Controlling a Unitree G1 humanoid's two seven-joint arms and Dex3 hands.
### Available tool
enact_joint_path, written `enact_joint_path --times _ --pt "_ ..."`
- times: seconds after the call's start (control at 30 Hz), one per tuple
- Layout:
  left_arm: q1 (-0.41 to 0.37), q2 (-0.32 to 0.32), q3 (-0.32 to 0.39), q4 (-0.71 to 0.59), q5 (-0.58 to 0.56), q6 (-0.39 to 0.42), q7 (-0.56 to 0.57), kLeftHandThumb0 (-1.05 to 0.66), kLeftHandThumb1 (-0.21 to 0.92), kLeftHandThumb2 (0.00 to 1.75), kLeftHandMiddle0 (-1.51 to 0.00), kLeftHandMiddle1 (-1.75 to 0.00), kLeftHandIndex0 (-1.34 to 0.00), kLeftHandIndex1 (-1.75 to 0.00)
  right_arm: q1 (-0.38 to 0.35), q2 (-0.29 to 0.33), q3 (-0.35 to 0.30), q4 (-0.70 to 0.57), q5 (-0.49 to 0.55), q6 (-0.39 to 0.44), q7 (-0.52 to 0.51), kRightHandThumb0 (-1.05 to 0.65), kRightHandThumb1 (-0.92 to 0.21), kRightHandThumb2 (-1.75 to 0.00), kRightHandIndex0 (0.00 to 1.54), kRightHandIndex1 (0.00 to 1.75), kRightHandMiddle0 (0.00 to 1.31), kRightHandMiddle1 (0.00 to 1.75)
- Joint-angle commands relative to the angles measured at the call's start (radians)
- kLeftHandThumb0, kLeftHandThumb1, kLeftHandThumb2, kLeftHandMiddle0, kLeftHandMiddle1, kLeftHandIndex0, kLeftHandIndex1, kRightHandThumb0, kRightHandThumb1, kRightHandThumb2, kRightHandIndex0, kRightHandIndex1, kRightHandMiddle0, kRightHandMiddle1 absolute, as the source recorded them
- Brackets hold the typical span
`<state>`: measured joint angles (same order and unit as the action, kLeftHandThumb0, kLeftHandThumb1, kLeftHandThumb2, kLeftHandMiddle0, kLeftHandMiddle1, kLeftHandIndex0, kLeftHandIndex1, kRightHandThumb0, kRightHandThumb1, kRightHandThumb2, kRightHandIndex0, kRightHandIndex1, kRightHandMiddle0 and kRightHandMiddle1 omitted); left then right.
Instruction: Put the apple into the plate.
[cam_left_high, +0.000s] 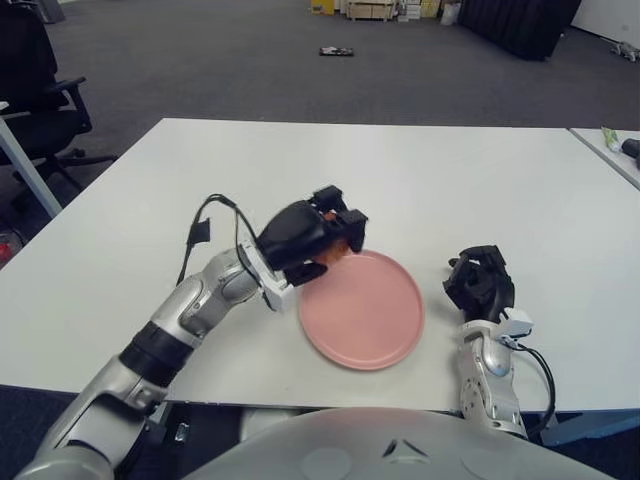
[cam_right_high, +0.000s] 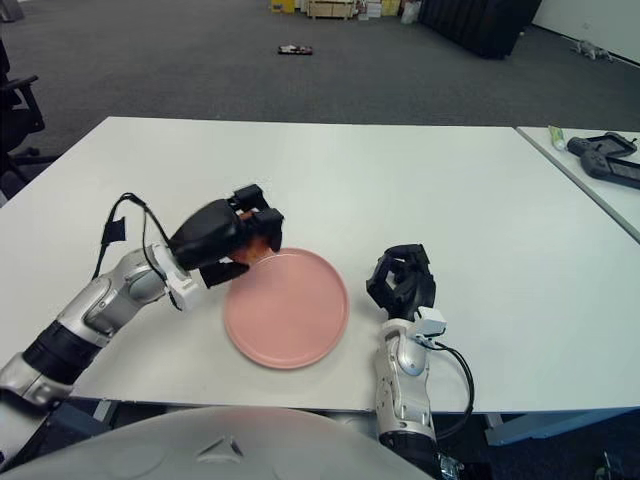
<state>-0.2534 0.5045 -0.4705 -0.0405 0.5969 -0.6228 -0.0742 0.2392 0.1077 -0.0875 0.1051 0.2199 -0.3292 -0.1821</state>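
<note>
White table (cam_left_high: 480, 180), grey carpet behind. Left hand (cam_left_high: 305, 240) at frame centre, fingers wrapped round apple (cam_left_high: 335, 247), over pink plate (cam_left_high: 365, 310) upper-left rim. Right hand (cam_left_high: 480, 283) curled, empty, right of plate. Remaining: lower, release.

A white table (cam_left_high: 420, 170) fills the middle of the frame, and grey carpet (cam_left_high: 230, 70) stretches behind it to the top edge. A black office chair (cam_left_high: 35, 85) stands at upper left. Cardboard boxes (cam_left_high: 375, 8) line the far top centre, with a dark partition (cam_left_high: 520, 22) at upper right. A second white table (cam_right_high: 590, 185) edges in on the right.
</note>
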Motion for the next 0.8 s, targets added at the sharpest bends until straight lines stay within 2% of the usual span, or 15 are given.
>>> enact_joint_path --times 0.0,0.17,0.5,0.6,0.77 --pt "-0.068 -0.007 -0.025 0.049 -0.001 -0.066 -0.047 0.0 0.08 1.57 -0.82 -1.65 -0.57 -1.75 0.001 0.046 -0.004 0.018 0.009 0.027 0.001 -0.42 -0.53 -1.06 1.08 1.75 0.45 1.75" --pt "-0.09 -0.021 -0.059 0.098 0.058 -0.133 -0.065 0.0 0.09 1.56 -0.81 -1.66 -0.56 -1.75 0.002 0.044 -0.006 0.018 0.003 0.027 0.0 -0.42 -0.52 -1.06 1.08 1.75 0.45 1.75" --pt "-0.107 -0.052 -0.102 0.162 0.064 -0.195 -0.13 0.0 0.11 1.54 -0.79 -1.67 -0.54 -1.75 0.007 0.045 -0.004 0.007 0.0 0.036 -0.004 -0.42 -0.52 -1.07 1.08 1.75 0.46 1.75" --pt "-0.096 -0.09 -0.14 0.22 0.158 -0.219 -0.073 0.0 0.11 1.54 -0.79 -1.67 -0.54 -1.75 0.008 0.044 -0.003 0.003 -0.007 0.042 -0.008 -0.42 -0.51 -1.08 1.08 1.75 0.46 1.75" --pt "-0.086 -0.109 -0.152 0.276 0.209 -0.244 -0.019 0.0 0.08 1.57 -0.8 -1.69 -0.56 -1.75 0.01 0.047 0.0 0.0 -0.013 0.044 -0.013 -0.42 -0.51 -1.08 1.08 1.75 0.46 1.75"
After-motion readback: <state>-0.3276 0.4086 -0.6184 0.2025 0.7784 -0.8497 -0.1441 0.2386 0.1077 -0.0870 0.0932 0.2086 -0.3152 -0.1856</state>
